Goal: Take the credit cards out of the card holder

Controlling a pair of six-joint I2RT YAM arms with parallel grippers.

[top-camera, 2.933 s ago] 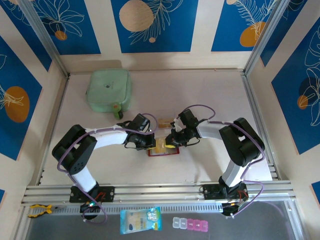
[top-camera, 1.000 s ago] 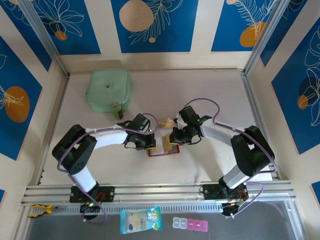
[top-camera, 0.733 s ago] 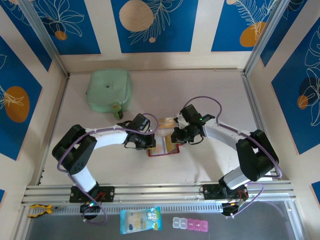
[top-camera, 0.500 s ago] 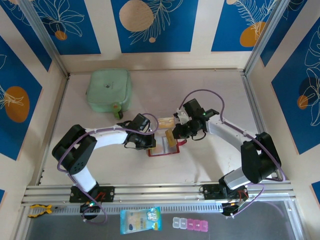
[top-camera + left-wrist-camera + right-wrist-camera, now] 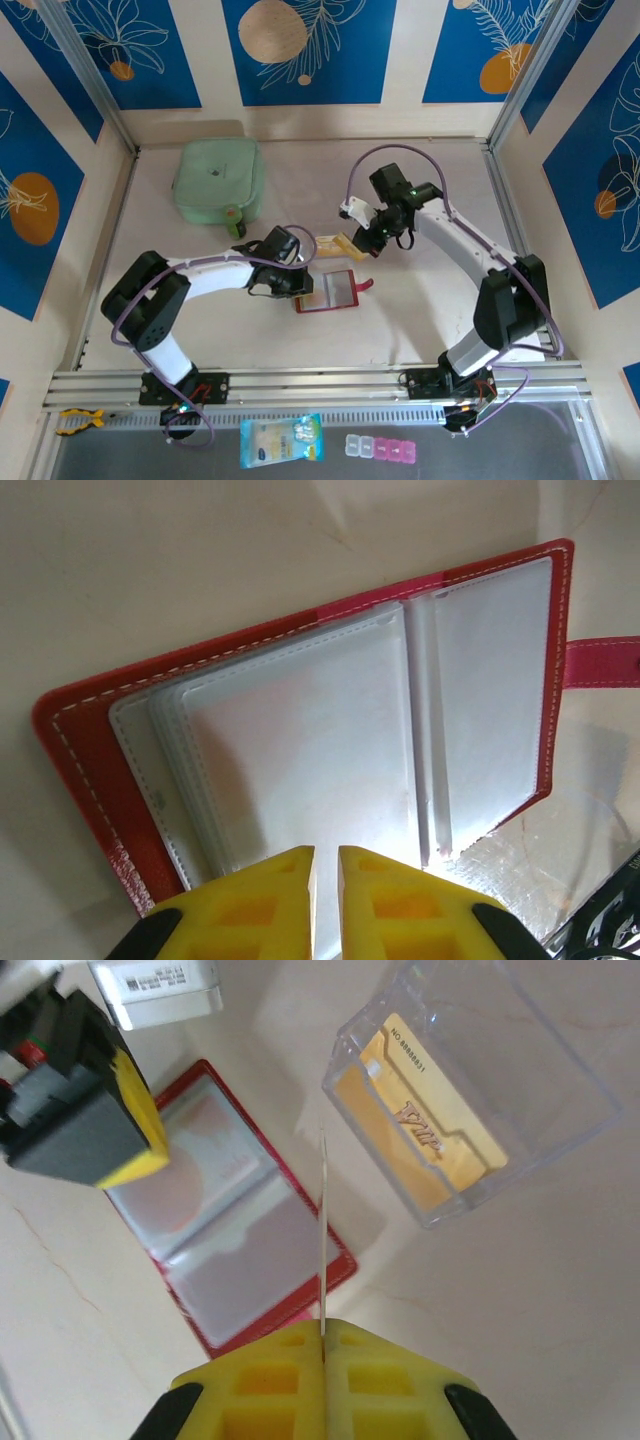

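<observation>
Clutter first: a pale green pouch (image 5: 218, 180) lies at the upper left of the overhead view, well apart from my work. A clear box (image 5: 470, 1090) sits at the upper right of my right wrist view with a yellow-orange card (image 5: 430, 1130) inside it. A blue-and-white packet (image 5: 282, 440) and a row of pink-and-clear little boxes (image 5: 380, 448) lie along the bottom edge, below the rail.

The card holder (image 5: 330, 293) lies open and flat on the surface (image 5: 420, 330) at the centre of the overhead view, red tab (image 5: 365, 287) pointing right, greyish pockets up. My left pincer (image 5: 326, 865) sits over those pockets at the bottom of my left wrist view, pads barely parted, nothing visible between them. My right pincer (image 5: 322, 1335) is clamped on a credit card (image 5: 322, 1220), held off the surface between holder and box in that view.

That card shows edge-on, so its face is unreadable. From overhead, my left arm covers the holder's left edge.
</observation>
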